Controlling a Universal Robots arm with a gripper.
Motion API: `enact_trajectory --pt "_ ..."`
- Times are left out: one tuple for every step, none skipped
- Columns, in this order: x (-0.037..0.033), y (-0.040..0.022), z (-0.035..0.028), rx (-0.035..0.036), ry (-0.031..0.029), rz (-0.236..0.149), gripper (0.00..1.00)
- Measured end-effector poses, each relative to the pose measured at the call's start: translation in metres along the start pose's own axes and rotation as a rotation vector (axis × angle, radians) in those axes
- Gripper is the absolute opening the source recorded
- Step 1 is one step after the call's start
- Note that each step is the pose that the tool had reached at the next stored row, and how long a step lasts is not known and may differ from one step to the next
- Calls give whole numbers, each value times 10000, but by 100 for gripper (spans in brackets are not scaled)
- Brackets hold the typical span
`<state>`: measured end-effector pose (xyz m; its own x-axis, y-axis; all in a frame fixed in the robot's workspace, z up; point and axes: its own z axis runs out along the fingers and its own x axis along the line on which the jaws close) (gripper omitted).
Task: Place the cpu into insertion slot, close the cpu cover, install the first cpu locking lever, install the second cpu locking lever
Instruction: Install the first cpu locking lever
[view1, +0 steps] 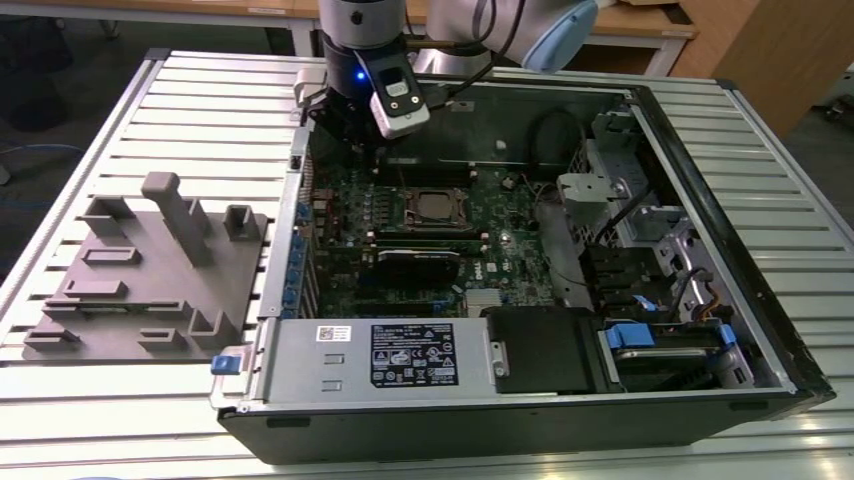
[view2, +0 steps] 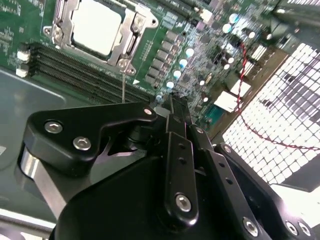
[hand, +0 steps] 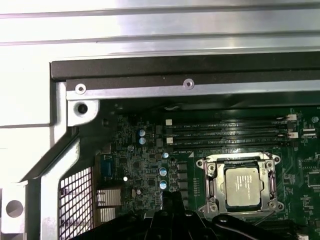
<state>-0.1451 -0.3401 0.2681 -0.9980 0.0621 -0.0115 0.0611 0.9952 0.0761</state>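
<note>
Gripper tips are pressed together, holding nothing. The cpu sits under the cpu cover; I think the lever needs pushing down.

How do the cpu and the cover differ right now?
The cpu is a solid dull-grey square; the cover is a shinier open frame. The cover is larger and surrounds the cpu, which shows through its window. Both are square, metal and lie flat.
</note>
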Motion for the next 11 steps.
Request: enact_trajectory --pt "0 0 0 -1 0 0 10" --pt "0 0 0 -1 0 1 10" --pt "0 0 1 -2 0 0 10" --pt "0 0 3 -3 0 0 10" --pt "0 -1 7 -4 -2 0 10" --pt "0 -1 10 -3 -1 0 10" --pt "0 -1 10 -1 1 0 10" --pt "0 -1 10 0 1 0 10" --pt "0 -2 17 -1 0 0 10" --pt "0 -2 23 -2 0 0 10" --pt "0 -2 23 -1 0 -1 10"
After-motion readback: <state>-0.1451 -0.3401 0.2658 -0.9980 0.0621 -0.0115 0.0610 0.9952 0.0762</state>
